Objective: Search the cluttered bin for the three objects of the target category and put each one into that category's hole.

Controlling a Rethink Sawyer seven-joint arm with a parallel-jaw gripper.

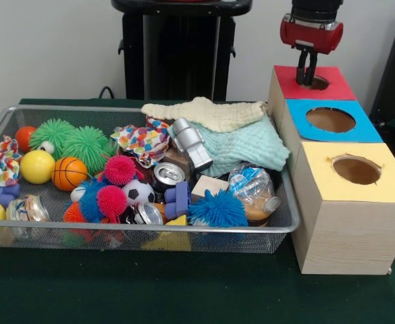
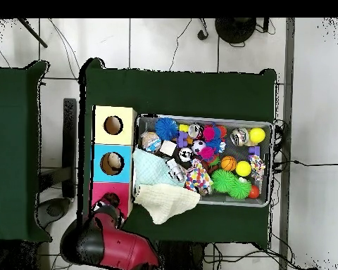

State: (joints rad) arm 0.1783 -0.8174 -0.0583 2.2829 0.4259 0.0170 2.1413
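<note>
Now my jaws (image 1: pixel 307 73) hang together, empty, in the red hole (image 1: pixel 317 82); next, search the bin (image 1: pixel 143 229).

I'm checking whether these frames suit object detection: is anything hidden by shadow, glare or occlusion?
Front view: lighting even, red-surround hole dark inside, partly covered by the gripper. Overhead view: the arm overlaps the red box; wire basket items small but evenly lit, without strong glare.
</note>
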